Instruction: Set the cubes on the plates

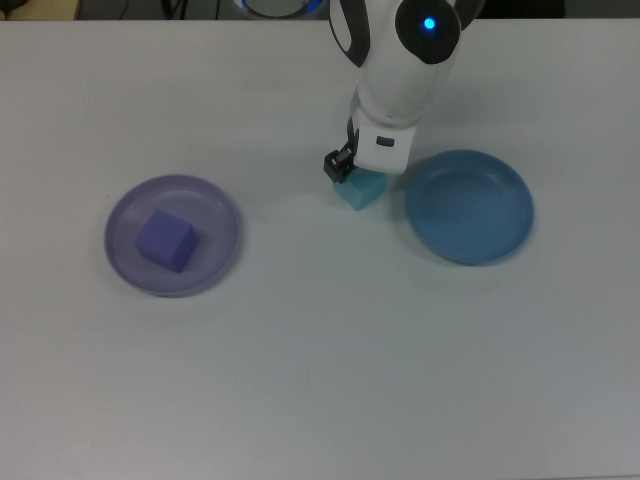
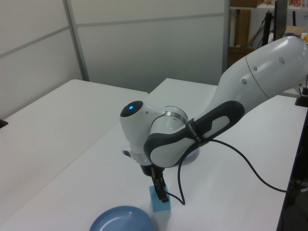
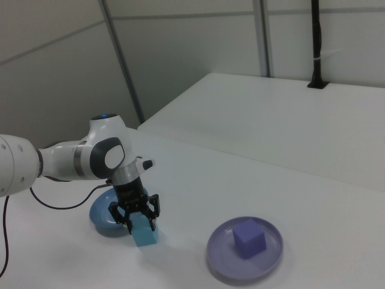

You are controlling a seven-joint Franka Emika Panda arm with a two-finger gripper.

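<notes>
Going left to right in the top view: the lavender plate (image 1: 173, 235) sits toward the desk's (image 1: 320, 380) left edge with the purple cube (image 1: 165, 240) resting inside it. Mid-desk, the turquoise cube (image 1: 362, 188) stands on the bare surface just beside the blue plate (image 1: 469, 206), not on it. The arm's white wrist covers a good part of that cube from above. In the right view the end effector (image 3: 135, 220) has its fingers spread on either side of the cube's top, not pressed against it as far as I can see. The left view cuts the blue plate off at the bottom edge. Plain white desk, grey partition walls (image 2: 144, 38) behind.
</notes>
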